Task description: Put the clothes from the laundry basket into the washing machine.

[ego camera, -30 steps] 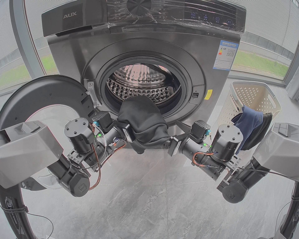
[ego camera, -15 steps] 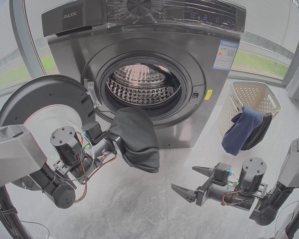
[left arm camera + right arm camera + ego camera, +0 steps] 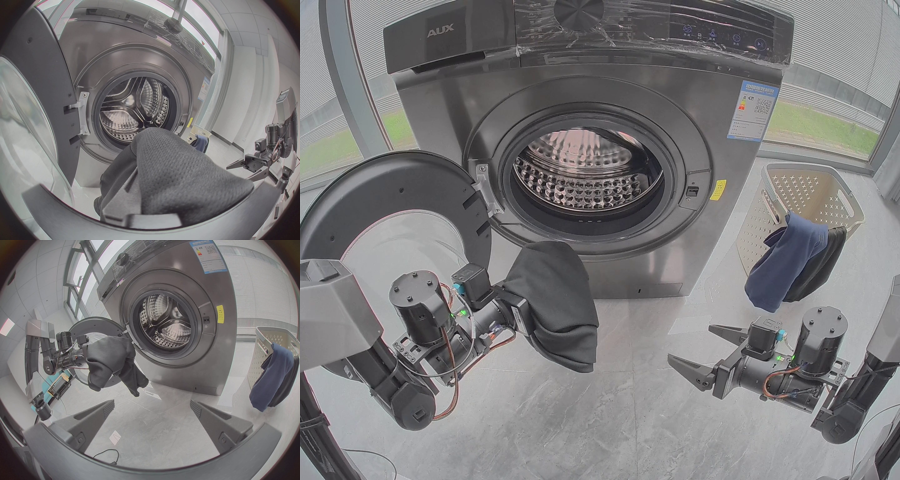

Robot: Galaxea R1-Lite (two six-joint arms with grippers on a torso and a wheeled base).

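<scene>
Black garment [image 3: 562,300]: it hangs draped over the left gripper [image 3: 537,306], in the air just below the open mouth of the washing machine [image 3: 587,94].
Left gripper: covered by cloth; it is closed on the black garment.
Right gripper [image 3: 690,344]: jaws wide apart, holding nothing, above the floor.
Garment fabric: fine mesh knit, soft folds.
Drum [image 3: 584,169]: shiny perforated steel.
Laundry basket [image 3: 819,194]: beige perforated plastic, with a navy garment [image 3: 787,262] over its rim.
</scene>
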